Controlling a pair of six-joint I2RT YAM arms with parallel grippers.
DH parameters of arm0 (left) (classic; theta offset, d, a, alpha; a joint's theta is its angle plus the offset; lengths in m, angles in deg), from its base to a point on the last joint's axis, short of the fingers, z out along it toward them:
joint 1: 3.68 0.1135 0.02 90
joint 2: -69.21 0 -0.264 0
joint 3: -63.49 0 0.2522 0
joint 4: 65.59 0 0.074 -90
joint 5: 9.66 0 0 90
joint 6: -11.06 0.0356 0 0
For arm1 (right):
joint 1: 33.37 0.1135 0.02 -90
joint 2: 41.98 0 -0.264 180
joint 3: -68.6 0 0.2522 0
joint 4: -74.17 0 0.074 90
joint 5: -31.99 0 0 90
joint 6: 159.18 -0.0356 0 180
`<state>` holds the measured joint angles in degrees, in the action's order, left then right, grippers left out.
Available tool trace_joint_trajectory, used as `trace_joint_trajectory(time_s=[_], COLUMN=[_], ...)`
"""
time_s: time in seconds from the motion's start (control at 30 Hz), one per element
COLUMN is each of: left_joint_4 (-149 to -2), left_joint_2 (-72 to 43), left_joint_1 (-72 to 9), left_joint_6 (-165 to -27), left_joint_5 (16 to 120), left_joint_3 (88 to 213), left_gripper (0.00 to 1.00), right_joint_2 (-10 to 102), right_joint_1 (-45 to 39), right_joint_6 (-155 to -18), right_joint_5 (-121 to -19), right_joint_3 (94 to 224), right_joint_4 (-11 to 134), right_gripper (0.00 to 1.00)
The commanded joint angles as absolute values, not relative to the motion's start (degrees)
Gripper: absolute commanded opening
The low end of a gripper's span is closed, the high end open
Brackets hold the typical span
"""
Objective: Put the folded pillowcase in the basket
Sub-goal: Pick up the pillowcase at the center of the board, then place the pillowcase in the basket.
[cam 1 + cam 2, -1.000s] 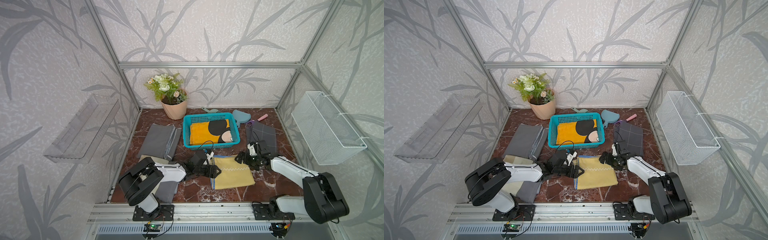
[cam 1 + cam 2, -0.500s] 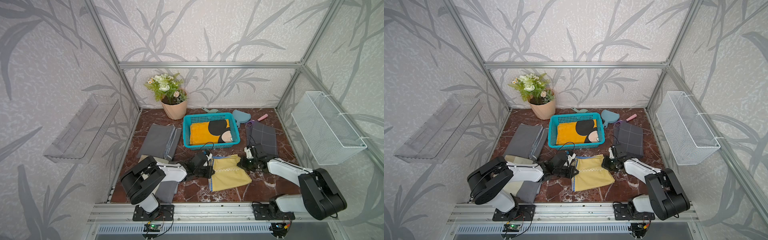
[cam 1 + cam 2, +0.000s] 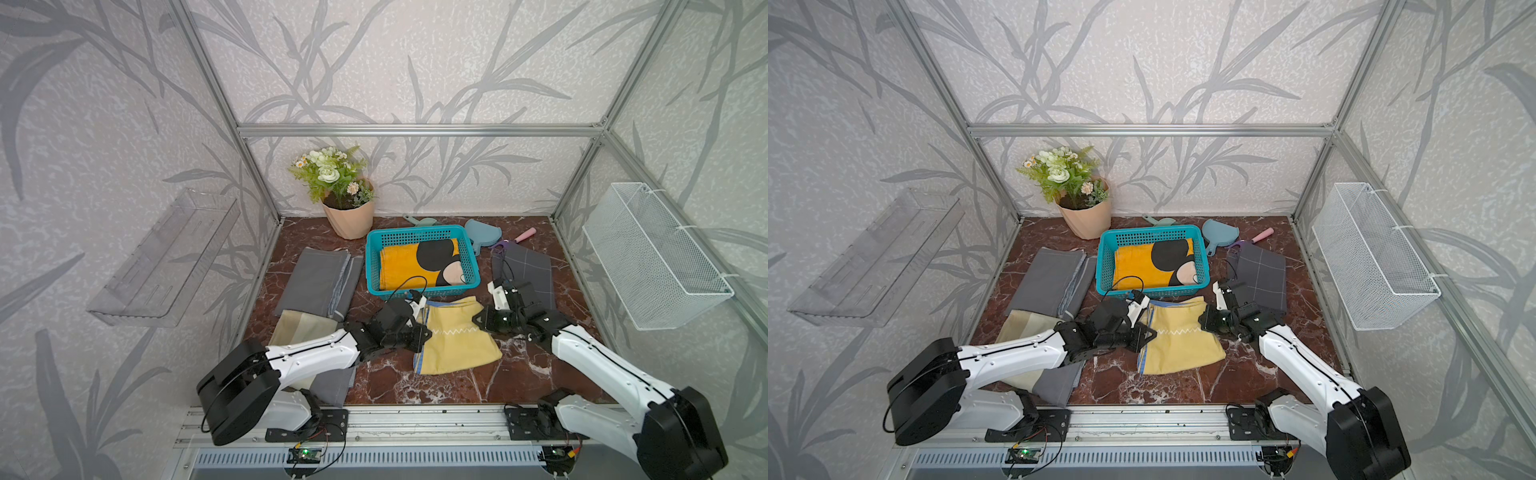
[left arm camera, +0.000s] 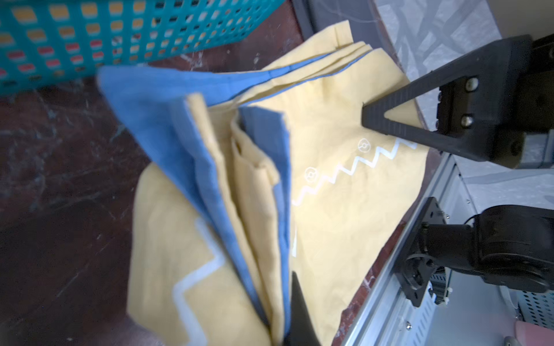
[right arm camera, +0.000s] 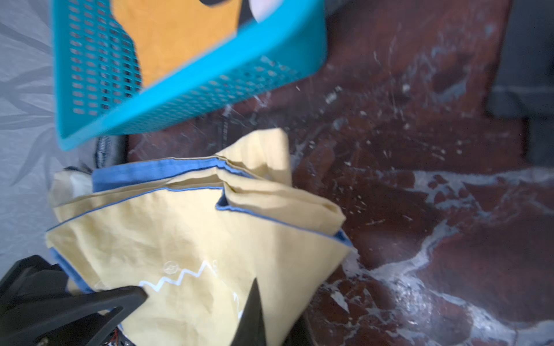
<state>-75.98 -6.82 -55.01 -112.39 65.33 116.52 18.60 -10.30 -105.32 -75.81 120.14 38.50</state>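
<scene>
The folded pillowcase [image 3: 457, 345] [image 3: 1179, 345] is pale yellow with blue lining and a white zigzag. It is held up off the marble table just in front of the basket [image 3: 372, 266] [image 3: 1104, 266], a teal one with an orange cartoon-print cloth inside. My left gripper [image 3: 422, 332] [image 3: 1148, 332] is shut on the pillowcase's left edge, whose layers [image 4: 257, 185] fan out between the jaws. My right gripper [image 3: 480, 322] [image 3: 1204, 322] is shut on the right edge [image 5: 269, 269]. The pinched edges are raised and the near part hangs down. The basket's wall [image 4: 120, 36] [image 5: 195, 99] is close beyond.
Grey folded cloths [image 3: 316, 278] and a beige one [image 3: 299, 328] lie at the left, a dark checked cloth [image 3: 528, 270] at the right. A flower pot [image 3: 349, 216] and a blue dustpan [image 3: 478, 237] stand behind. A clear tray [image 3: 166, 257] and a white wire basket [image 3: 648, 253] hang on the walls.
Both grippers went from open to shut on the pillowcase's side edges. The cloth has bunched inward and its gripped edges have come up off the table.
</scene>
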Motion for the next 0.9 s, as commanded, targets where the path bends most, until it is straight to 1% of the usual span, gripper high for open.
trace_joint_trajectory(time_s=[0.0,0.1,0.2,0.33,0.5,0.63,0.87], left_joint_4=[-79.8,-83.2,-84.23,-83.57,-79.5,-77.86,-75.71], left_joint_2=[-3.6,-1.64,0.06,-1.06,-7.28,-13.77,-24.48], left_joint_1=[-55.27,-55.19,-54.61,-50.45,-43.78,-38.23,-28.7], left_joint_6=[-109.18,-106.57,-104.28,-101.38,-98.8,-97.05,-97.13], left_joint_5=[66.68,69.87,75.21,79.16,78.88,77.73,71.46], left_joint_3=[121.53,125.52,128.36,130.86,133.73,138.41,145.56], left_gripper=[0.0,0.0,0.0,0.0,0.0,0.0,0.0], right_joint_2=[16.39,16.93,18.7,24.96,36.91,46.59,61.66], right_joint_1=[-9.58,-9.27,-9.35,-9.3,-9.6,-11.08,-13.2], right_joint_6=[-103.86,-102.52,-101.14,-98.53,-94.79,-93.13,-92.51], right_joint_5=[-74.72,-74.31,-73.24,-71.56,-70.34,-69.44,-69.2], right_joint_3=[125.21,129.86,134.15,140.98,152.36,160.71,173.08], right_joint_4=[33.39,32.07,32.14,33.14,34.09,35.4,35.77], right_gripper=[0.0,0.0,0.0,0.0,0.0,0.0,0.0])
